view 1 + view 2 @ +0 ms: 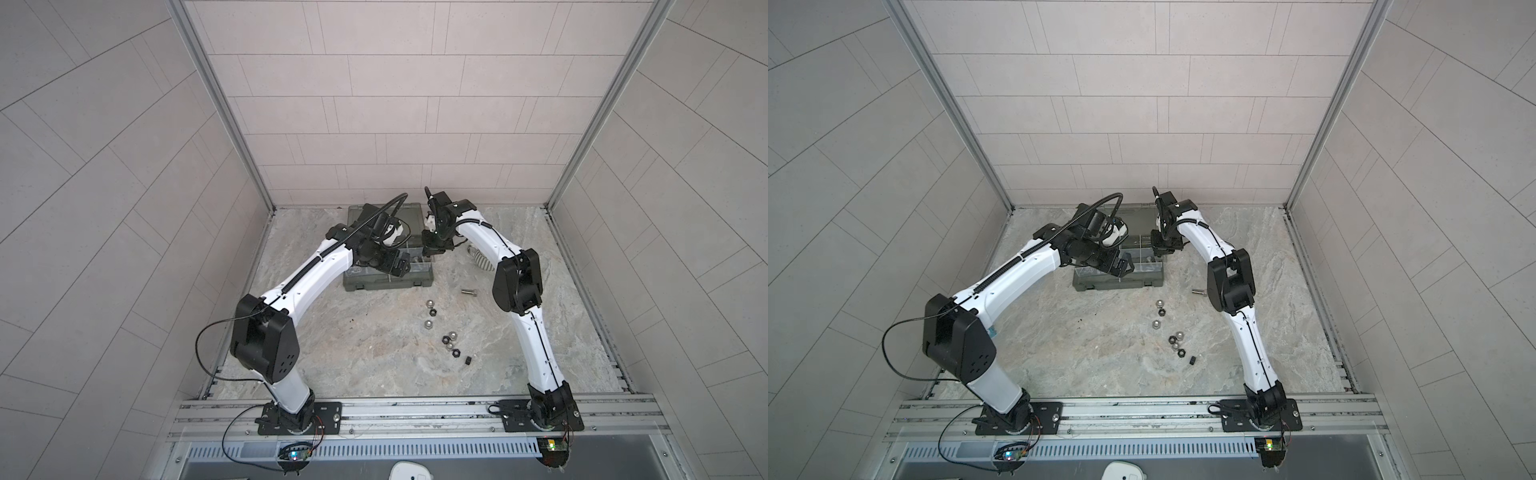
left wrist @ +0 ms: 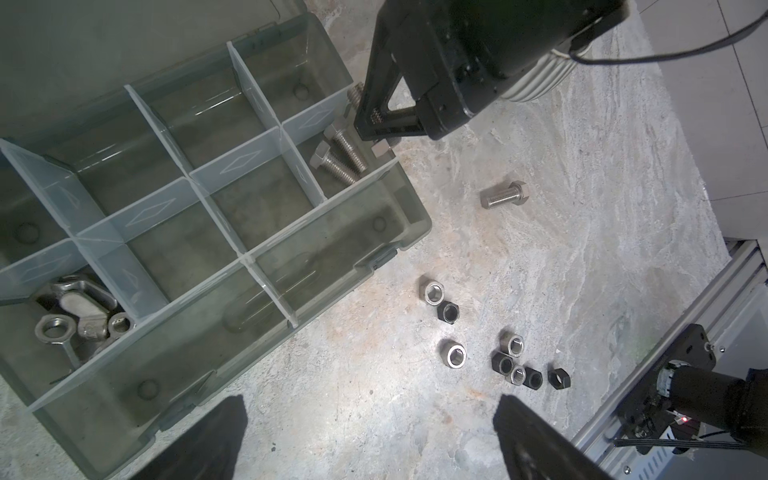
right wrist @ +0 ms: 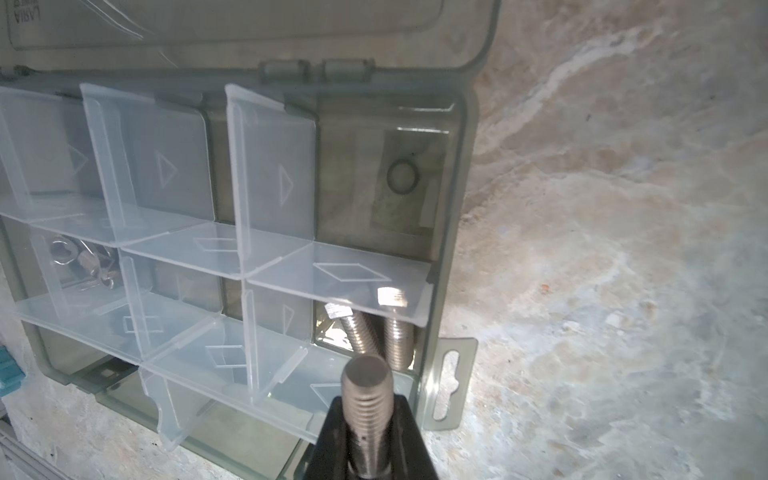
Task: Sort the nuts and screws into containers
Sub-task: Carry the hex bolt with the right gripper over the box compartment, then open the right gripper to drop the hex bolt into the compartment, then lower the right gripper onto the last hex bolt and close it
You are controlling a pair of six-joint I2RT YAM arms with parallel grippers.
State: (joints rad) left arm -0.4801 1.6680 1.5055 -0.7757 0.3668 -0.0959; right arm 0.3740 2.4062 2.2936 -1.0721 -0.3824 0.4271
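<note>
Seen from above, the left arm [image 1: 307, 270] bends over a translucent grey-green plastic organizer case [image 1: 386, 286]. The left wrist view shows the left hand [image 2: 372, 403], its black fingers [image 2: 199, 440] spread wide with nothing between them. That view also picks out silver wing nuts [image 2: 79, 316] in a compartment at the case's left end and two silver hex-head screws [image 2: 338, 160] in one at its right end; the arms hide both from above. On the marbled, stone-look table [image 1: 353, 365] lie scattered silver and black hex nuts [image 1: 428, 323], with one threaded silver screw [image 1: 468, 292] a little apart from them. The right hand [image 3: 369, 432], tilted down at the case's right edge, is clamped on another threaded screw [image 3: 368, 382], plain in the right wrist view. A striped grey-white ceramic mug [image 1: 482, 262] peeks out beside the right arm [image 1: 536, 332].
</note>
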